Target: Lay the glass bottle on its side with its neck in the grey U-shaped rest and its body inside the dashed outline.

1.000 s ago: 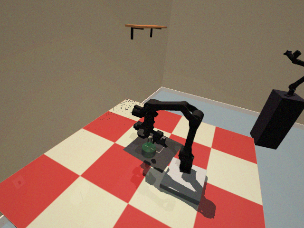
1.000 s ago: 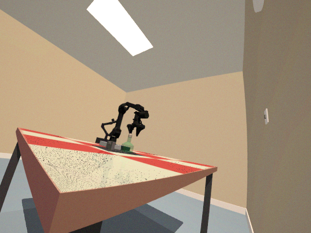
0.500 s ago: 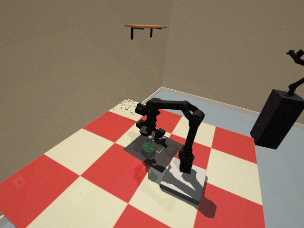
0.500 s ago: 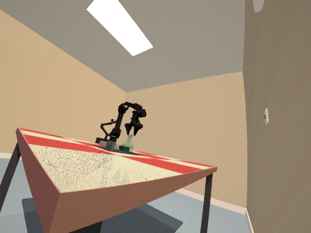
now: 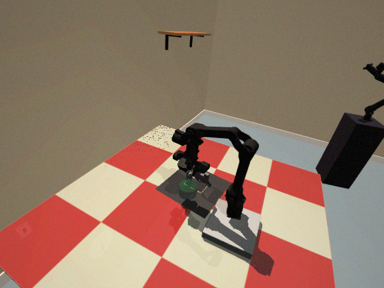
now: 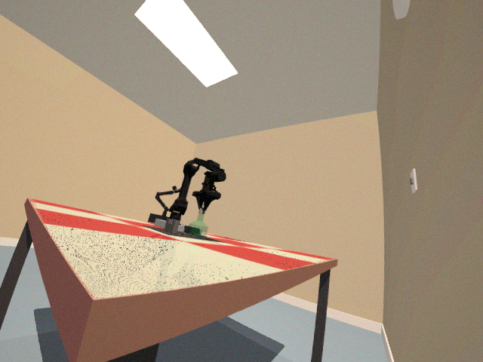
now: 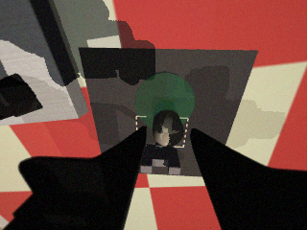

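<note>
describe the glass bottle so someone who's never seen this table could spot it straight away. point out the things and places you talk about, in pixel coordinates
On the red-and-cream checkered table (image 5: 130,242) (image 6: 218,268), find the dark grey square mat (image 5: 168,187) (image 7: 112,88) in front of the arm's base. The green glass bottle (image 5: 188,188) (image 6: 198,225) (image 7: 163,91) stands upright there, round-bodied and narrow-necked, beneath the gripper. Its see-through green sets it apart from the grey and black things around it.

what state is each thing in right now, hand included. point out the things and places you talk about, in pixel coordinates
glass bottle (image 5: 188,191) (image 6: 198,225) (image 7: 165,91): upright, not laid down
hand (image 5: 189,174) (image 6: 201,210) (image 7: 168,131): part open, fingertips either side of the bottle's neck
grey U-shaped rest (image 5: 203,177) (image 6: 171,226) (image 7: 159,155): no neck resting in it
ceiling light (image 6: 187,42): on
</note>
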You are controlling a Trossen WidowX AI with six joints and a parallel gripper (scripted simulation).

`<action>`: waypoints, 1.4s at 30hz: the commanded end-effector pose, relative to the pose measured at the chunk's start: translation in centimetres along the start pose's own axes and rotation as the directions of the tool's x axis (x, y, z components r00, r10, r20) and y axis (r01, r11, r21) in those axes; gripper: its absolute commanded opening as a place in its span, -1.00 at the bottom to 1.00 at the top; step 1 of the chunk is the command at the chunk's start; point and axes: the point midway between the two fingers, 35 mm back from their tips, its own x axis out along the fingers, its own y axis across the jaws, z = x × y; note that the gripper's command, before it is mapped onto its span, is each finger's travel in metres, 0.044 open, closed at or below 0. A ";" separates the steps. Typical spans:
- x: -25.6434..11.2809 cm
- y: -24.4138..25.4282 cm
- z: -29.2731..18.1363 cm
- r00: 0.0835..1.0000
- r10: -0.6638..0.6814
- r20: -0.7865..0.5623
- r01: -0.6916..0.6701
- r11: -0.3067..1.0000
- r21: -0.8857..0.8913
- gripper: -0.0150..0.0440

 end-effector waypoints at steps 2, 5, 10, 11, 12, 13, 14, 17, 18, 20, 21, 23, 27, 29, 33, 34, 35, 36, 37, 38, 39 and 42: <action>0.0 0.1 0.1 1.000 0.002 0.004 -0.002 1.000 -0.003 -0.02; 0.0 0.1 0.1 1.000 0.002 0.004 -0.002 1.000 -0.003 -0.08; 0.0 0.1 0.1 1.000 0.002 0.004 -0.002 1.000 -0.003 -0.08; 0.0 0.1 0.1 1.000 0.002 0.004 -0.002 1.000 -0.003 -0.08; 0.0 0.1 0.1 1.000 0.002 0.004 -0.002 1.000 -0.003 -0.08; 0.0 0.1 0.1 1.000 0.002 0.004 -0.002 1.000 -0.003 -0.08; 0.0 0.1 0.1 1.000 0.002 0.004 -0.002 1.000 -0.003 -0.08; 0.0 0.1 0.1 1.000 0.002 0.004 -0.002 1.000 -0.003 -0.08; 0.0 0.1 0.1 1.000 0.002 0.004 -0.002 1.000 -0.003 -0.08; 0.0 0.1 0.1 1.000 0.002 0.004 -0.002 1.000 -0.003 -0.08; 0.0 0.1 0.1 1.000 0.002 0.004 -0.002 1.000 -0.003 -0.08; 0.0 0.1 0.0 1.000 0.003 0.002 -0.003 1.000 -0.002 -0.08; -0.2 0.1 -0.6 1.000 0.003 0.000 -0.003 1.000 0.000 -0.08; -0.3 0.1 -0.8 1.000 0.003 0.002 -0.003 1.000 0.000 -0.08; -0.4 0.0 -1.3 1.000 0.003 0.008 -0.003 1.000 -0.001 -0.08; -0.4 0.0 -1.4 1.000 0.003 0.011 -0.003 1.000 -0.002 -0.08; -0.4 0.0 -1.4 1.000 0.003 0.013 -0.003 1.000 -0.003 -0.08; -0.5 0.0 -1.5 1.000 0.003 0.016 -0.003 1.000 -0.004 -0.08; -0.5 0.0 -1.6 1.000 0.003 0.018 -0.003 1.000 -0.004 -0.08; -0.5 0.0 -1.6 1.000 0.003 0.021 -0.003 1.000 -0.005 -0.08; -0.5 0.0 -1.7 1.000 0.003 0.024 -0.003 1.000 -0.006 -0.08; -0.6 0.0 -1.9 1.000 0.004 0.031 -0.004 1.000 -0.009 -0.08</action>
